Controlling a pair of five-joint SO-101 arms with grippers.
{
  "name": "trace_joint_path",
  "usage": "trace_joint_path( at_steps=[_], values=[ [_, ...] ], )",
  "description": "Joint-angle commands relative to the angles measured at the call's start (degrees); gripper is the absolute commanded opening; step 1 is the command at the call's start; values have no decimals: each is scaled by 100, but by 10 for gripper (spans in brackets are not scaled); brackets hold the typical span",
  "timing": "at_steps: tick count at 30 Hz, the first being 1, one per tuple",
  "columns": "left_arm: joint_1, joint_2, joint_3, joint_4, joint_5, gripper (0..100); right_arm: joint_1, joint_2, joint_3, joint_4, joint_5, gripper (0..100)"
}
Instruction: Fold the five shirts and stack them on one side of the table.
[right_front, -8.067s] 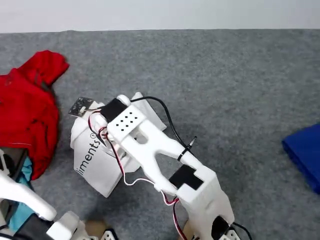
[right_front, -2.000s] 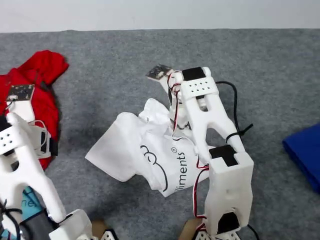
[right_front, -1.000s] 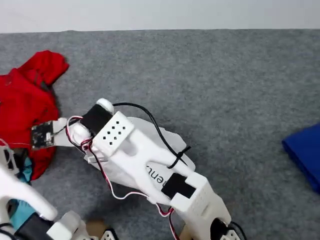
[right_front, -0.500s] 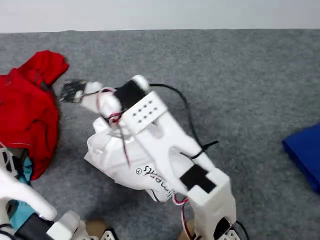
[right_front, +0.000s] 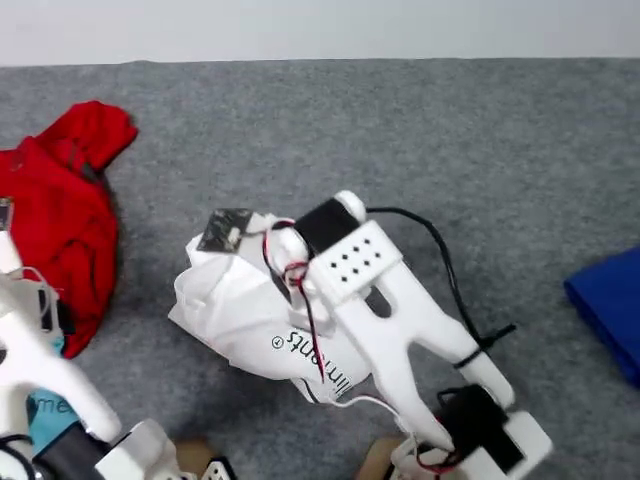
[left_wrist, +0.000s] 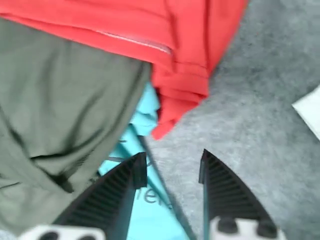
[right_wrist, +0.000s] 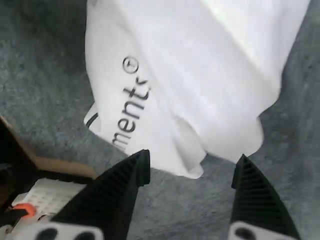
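A crumpled white shirt (right_front: 240, 320) with dark print lies left of the table's middle. My right arm (right_front: 385, 295) stretches over it from the front edge. In the right wrist view my right gripper (right_wrist: 192, 159) hangs open just above the white shirt (right_wrist: 190, 75), one finger on each side of its hem, holding nothing. A red shirt (right_front: 50, 220) lies bunched at the far left. My left gripper (left_wrist: 172, 159) is open over the pile there: the red shirt (left_wrist: 175, 50), an olive shirt (left_wrist: 60, 125) and a teal shirt (left_wrist: 150, 205). A blue shirt (right_front: 612, 305) lies at the right edge.
The grey felt table (right_front: 450, 150) is bare across the back and the right half. My left arm (right_front: 30, 345) stands at the front left corner, over a teal patch (right_front: 45, 408). The arm bases and a strip of cardboard (right_wrist: 55, 167) border the front edge.
My right arm swung from the left back toward the middle above the white shirt, which stayed bunched. My left arm sank slightly at the left edge.
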Motion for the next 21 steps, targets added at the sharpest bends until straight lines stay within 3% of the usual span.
trace_joint_path(
  at_steps=[1,17,21],
  values=[
    [211,-229,101,-79,9,181,75,-374,211,198,-62,273],
    [229,-237,110,-70,273,181,497,655,193,-585,-9,273],
    [229,-237,110,-70,273,181,497,980,193,-585,97,202]
  ],
)
